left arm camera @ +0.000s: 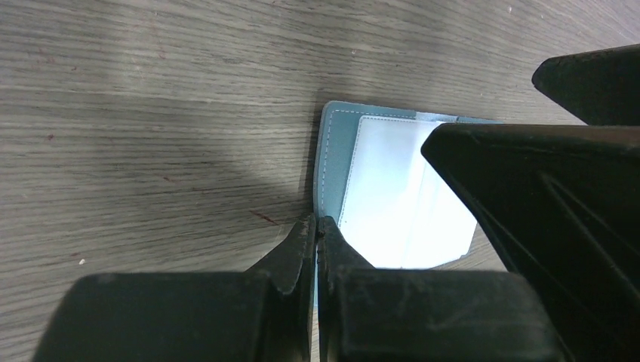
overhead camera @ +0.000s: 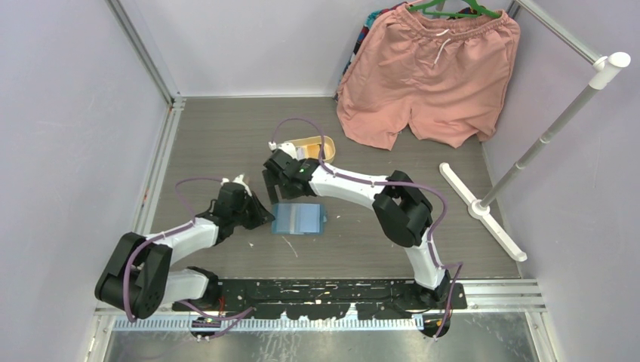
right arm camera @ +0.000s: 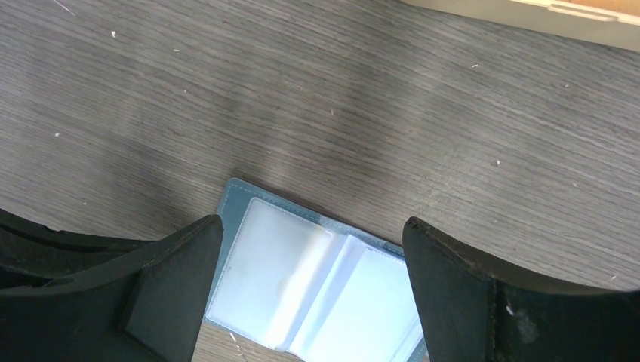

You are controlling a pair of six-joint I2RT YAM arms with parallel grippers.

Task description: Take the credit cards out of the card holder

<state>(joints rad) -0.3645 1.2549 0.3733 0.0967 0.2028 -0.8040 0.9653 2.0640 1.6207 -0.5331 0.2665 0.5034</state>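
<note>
Nearest the arm bases, the left gripper (overhead camera: 261,215) lies low on the table (overhead camera: 211,136), its fingers (left arm camera: 298,249) pressed together with no gap. Their tips meet right at the left border of the card holder (overhead camera: 298,219). Whether that stitched edge is nipped between them cannot be told from the wrist view.

The card holder lies open and flat, pale pockets up, darker teal rim around them. Glare washes the pockets out, so any credit cards inside cannot be made out.

Just beyond it, the right gripper (overhead camera: 281,187) hangs over the holder's far edge with its fingers (right arm camera: 173,286) spread wide. In its own view, one finger stands off each side of the open fold, neither touching it.

Bare wood-grain lies to the left of the holder and on its near side, and to its right as far as the right arm's elbow. Farther back, a yellow tray (overhead camera: 308,143) sits close behind the right wrist. A white stand (overhead camera: 483,211) lies well off to the right. Pink shorts (overhead camera: 430,75) hang at the back wall.
</note>
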